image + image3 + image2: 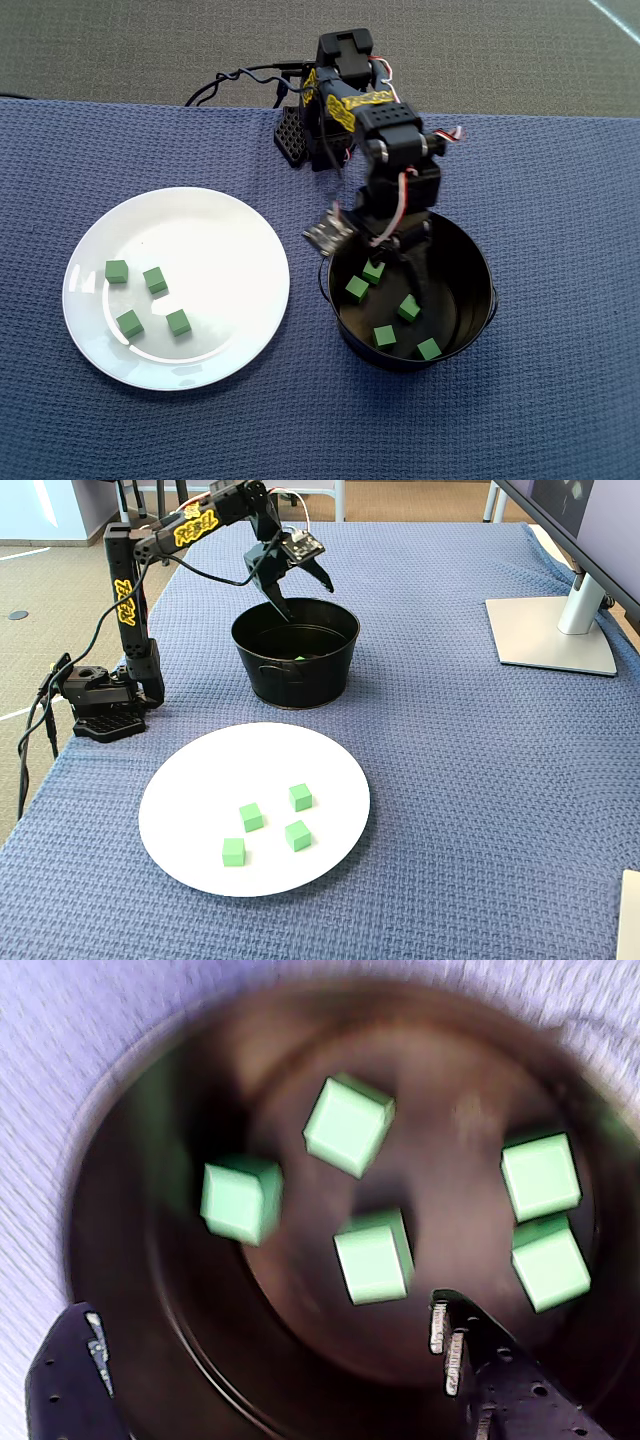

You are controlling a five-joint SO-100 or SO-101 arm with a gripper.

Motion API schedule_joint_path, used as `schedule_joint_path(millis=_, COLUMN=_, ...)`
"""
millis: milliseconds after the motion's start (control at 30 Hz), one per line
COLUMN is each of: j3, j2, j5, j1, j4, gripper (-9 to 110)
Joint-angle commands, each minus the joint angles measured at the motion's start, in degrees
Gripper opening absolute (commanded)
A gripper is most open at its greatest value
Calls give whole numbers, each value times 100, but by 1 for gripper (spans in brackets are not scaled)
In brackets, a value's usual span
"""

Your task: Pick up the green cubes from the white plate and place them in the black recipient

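Observation:
Several green cubes (155,279) lie on the left half of the white plate (200,230), which the fixed view shows in front (260,760) with its cubes (300,797). Right of it stands the black recipient (488,300), a round pot (295,675) with several more green cubes (384,336) on its shiny bottom. My gripper (375,255) hangs open over the pot's near-arm rim (303,597), with nothing between its fingers. In the wrist view the gripper (265,1315) looks straight down into the pot (130,1260) at the cubes (372,1257); one cube (242,1198) is blurred.
A blue woven cloth (450,780) covers the table. The arm's base (100,705) and cables sit at the cloth's edge behind the pot. A grey monitor stand (550,630) stands at the far right of the fixed view.

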Motion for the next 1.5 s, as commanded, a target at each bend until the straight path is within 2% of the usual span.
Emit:
schedule_joint_path(millis=0, j3=-589, j2=466, j5=123, j1=809, j4=193, gripper=33)
schedule_joint_path(millis=67, j3=-501, j2=483, j5=79, j1=1415, j4=114, gripper=27)
schedule_joint_path(millis=300, j3=185, j2=123, j5=-571, j1=3612, j4=-712, gripper=24)
schedule_joint_path(millis=433, j3=1204, j2=62, j5=-905, j1=4474, j4=-1556, gripper=25)
schedule_joint_path(millis=600, j3=1564, j2=-422, j5=-1099, j1=5150, j4=-2030, gripper=29)
schedule_joint_path(millis=733, j3=1731, j2=-756, j5=-1318, j1=5458, j4=-2338, gripper=33)
schedule_joint_path(millis=933, j3=1995, j2=-1090, j5=-1793, j1=5599, j4=-2672, gripper=30)
schedule_joint_path(millis=1200, j3=1854, j2=-1529, j5=-1740, j1=5950, j4=-3015, gripper=29)
schedule_joint_path(millis=1467, j3=1811, j2=-1907, j5=-3621, j1=5827, j4=-3173, gripper=29)
